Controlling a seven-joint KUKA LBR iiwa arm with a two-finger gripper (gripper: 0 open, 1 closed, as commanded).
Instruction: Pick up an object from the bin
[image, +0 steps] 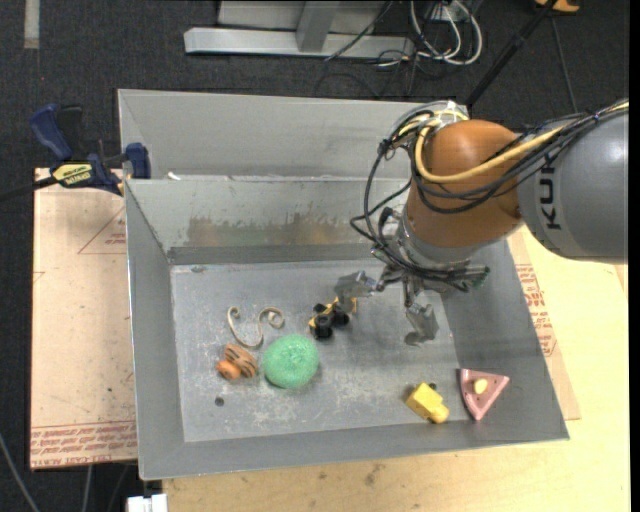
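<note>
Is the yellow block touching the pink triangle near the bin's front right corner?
Apart. The camera view shows bare bin floor between the yellow block and the pink triangle.

I see my grey arm (590, 190) reach in from the right. Its orange wrist cover (465, 185) (black cables (371, 190) loop round it) points down. The gripper (385, 305) hangs low, its fingers (421, 322) spread wide apart.
</note>
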